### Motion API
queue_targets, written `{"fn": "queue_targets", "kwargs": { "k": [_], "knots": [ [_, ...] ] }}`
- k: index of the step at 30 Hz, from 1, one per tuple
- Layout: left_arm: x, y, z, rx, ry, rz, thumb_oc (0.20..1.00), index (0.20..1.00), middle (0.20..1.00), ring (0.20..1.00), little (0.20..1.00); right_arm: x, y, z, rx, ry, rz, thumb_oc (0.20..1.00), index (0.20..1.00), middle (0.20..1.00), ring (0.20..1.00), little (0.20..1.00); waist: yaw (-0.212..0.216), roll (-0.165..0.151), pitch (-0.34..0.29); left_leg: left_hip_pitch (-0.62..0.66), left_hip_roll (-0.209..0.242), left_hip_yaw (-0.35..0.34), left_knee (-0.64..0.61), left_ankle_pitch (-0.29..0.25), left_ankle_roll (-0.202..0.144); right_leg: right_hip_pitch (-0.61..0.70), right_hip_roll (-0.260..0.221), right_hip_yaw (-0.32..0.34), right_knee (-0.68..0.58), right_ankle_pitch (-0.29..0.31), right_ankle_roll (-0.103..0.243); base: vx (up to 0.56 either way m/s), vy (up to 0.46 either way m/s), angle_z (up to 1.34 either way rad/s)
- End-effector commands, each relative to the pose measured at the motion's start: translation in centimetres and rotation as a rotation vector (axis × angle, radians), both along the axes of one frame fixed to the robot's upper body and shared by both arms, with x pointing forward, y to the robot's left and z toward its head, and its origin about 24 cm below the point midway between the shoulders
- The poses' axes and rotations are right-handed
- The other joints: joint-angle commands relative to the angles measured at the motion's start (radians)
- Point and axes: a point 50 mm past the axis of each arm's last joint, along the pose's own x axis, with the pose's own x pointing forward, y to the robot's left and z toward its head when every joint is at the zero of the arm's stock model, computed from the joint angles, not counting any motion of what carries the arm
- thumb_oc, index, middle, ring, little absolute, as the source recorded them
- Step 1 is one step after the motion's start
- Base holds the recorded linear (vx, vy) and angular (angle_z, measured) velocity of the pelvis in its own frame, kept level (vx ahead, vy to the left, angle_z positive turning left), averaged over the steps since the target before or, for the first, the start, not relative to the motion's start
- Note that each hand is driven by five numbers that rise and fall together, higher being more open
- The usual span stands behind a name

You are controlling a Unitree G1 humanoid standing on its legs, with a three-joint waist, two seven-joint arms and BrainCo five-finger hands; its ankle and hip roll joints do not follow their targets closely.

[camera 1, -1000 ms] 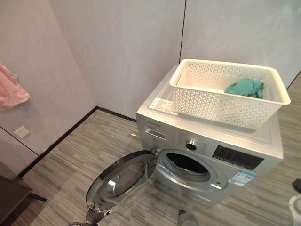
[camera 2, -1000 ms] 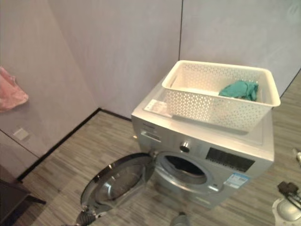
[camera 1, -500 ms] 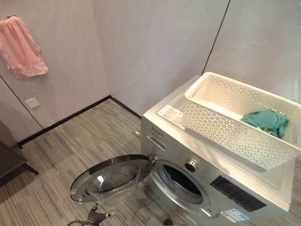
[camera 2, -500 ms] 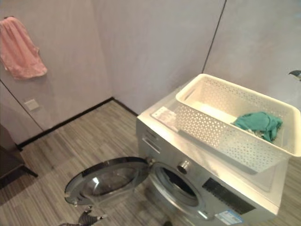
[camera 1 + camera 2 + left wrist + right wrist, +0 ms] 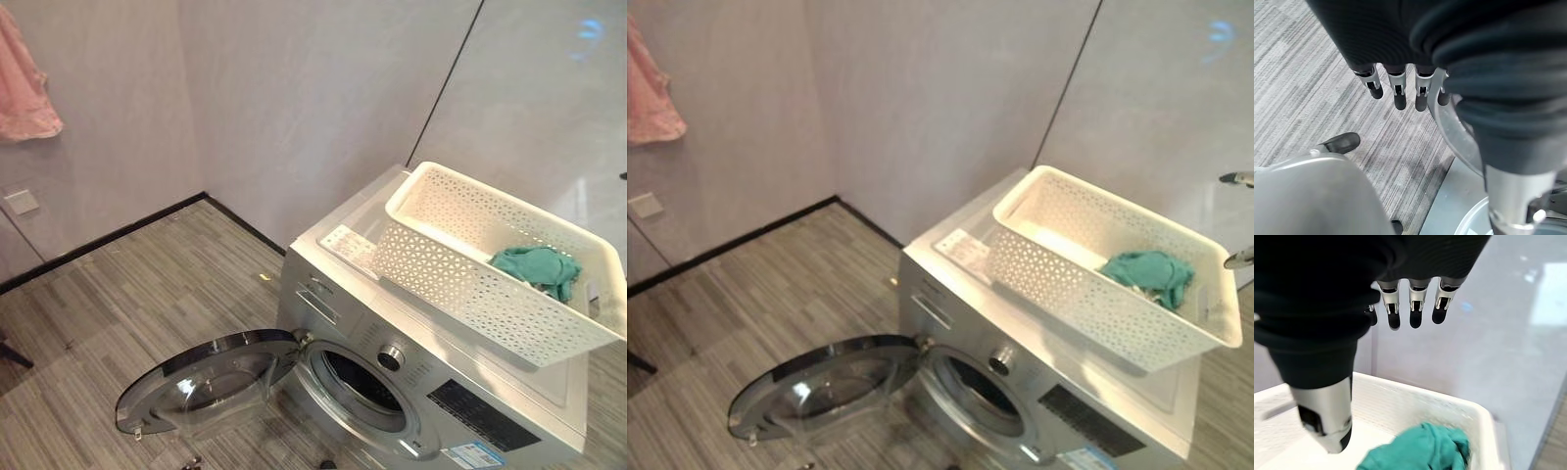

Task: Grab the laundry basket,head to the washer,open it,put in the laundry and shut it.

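Note:
A silver front-loading washer (image 5: 333, 259) stands in the room's corner, its round door (image 5: 206, 382) swung wide open and low over the floor, baring the drum opening (image 5: 358, 384). On the washer's top sits a white perforated laundry basket (image 5: 460, 284) with a teal cloth (image 5: 534, 266) at its right end. My right hand (image 5: 1418, 316) hovers above the basket and the teal cloth (image 5: 1420, 448), fingers straight and empty; its fingertips (image 5: 1236, 178) show just right of the basket. My left hand (image 5: 1399, 93) hangs open over the striped floor, holding nothing.
A pink towel (image 5: 24, 93) hangs on the left wall above a wall socket (image 5: 20, 202). Grey walls close in behind and left of the washer. The open door takes up floor space before the machine; a dark furniture leg (image 5: 10, 352) stands at far left.
The whole picture has shifted, so the camera moved. Washer, open door and basket stand as before. My right hand's fingertips now show further in beside the basket's right end.

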Motion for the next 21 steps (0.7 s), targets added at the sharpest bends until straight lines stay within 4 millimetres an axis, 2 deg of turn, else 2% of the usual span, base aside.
{"fn": "queue_targets", "kwargs": {
  "k": [1,4,8,17,21],
  "knots": [
    [4.1,-0.6,0.5,-0.025,-0.112,0.017,1.0,1.0,1.0,1.0,1.0,-0.1,-2.1,4.2,0.002,-0.211,-0.091,1.0,1.0,1.0,1.0,1.0,0.099,0.044,0.05,0.106,0.054,0.11,0.012,-0.013,-0.015,-0.08,-0.024,0.058,0.008,0.024,0.08,0.03,-0.063,-0.24],
    [4.0,0.2,0.7,-0.007,-0.119,0.041,1.0,1.0,1.0,1.0,1.0,1.3,-2.1,2.8,0.036,-0.182,-0.09,1.0,1.0,1.0,1.0,1.0,0.108,0.037,0.058,0.1,0.062,0.113,0.012,0.0,-0.02,-0.088,-0.018,0.066,0.008,0.024,0.074,0.03,-0.063,-0.12],
    [4.5,0.5,1.0,-0.012,-0.148,0.069,1.0,1.0,1.0,1.0,1.0,2.6,-1.6,2.3,0.066,-0.182,-0.068,1.0,1.0,1.0,1.0,1.0,0.102,0.04,0.069,0.074,0.074,0.101,0.012,0.02,-0.028,-0.1,-0.011,0.059,0.008,0.014,0.067,0.02,-0.07,-0.03],
    [5.5,0.0,1.3,-0.035,-0.194,0.07,1.0,1.0,1.0,1.0,1.0,3.8,-0.9,0.8,0.106,-0.146,-0.037,1.0,1.0,1.0,1.0,1.0,0.096,0.049,0.089,0.031,0.1,0.084,0.012,0.058,-0.045,-0.129,0.007,0.049,0.008,0.001,0.053,0.03,-0.073,0.02],
    [5.8,-0.3,1.3,-0.046,-0.201,0.055,1.0,1.0,1.0,1.0,1.0,4.1,-0.7,-0.6,0.135,-0.11,-0.03,1.0,1.0,1.0,1.0,1.0,0.096,0.049,0.099,0.023,0.113,0.084,0.012,0.074,-0.051,-0.134,0.019,0.048,0.008,-0.005,0.045,0.04,-0.056,0.0]
  ]
}}
